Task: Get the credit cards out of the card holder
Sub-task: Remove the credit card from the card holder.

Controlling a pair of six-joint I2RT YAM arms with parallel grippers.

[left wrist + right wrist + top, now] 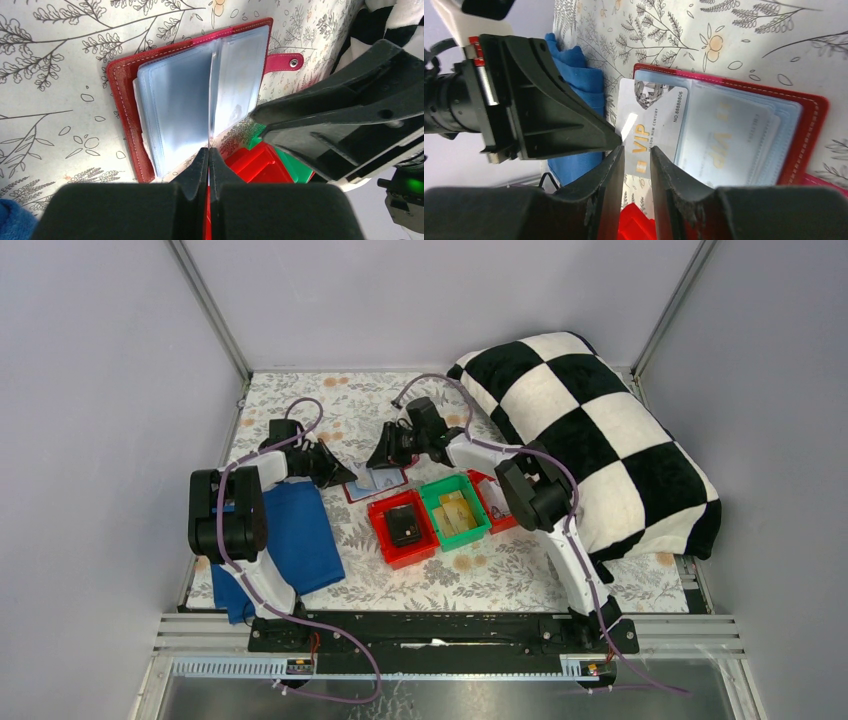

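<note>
Right wrist: one credit card half out of card holder.
Jaws: right gripper apart over it, left gripper closed on the card.

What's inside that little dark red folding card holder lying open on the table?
Inside: pale blue plastic sleeves; a white VIP card sticks partly out, another shows through a sleeve. Deeper cards are covered.
</note>
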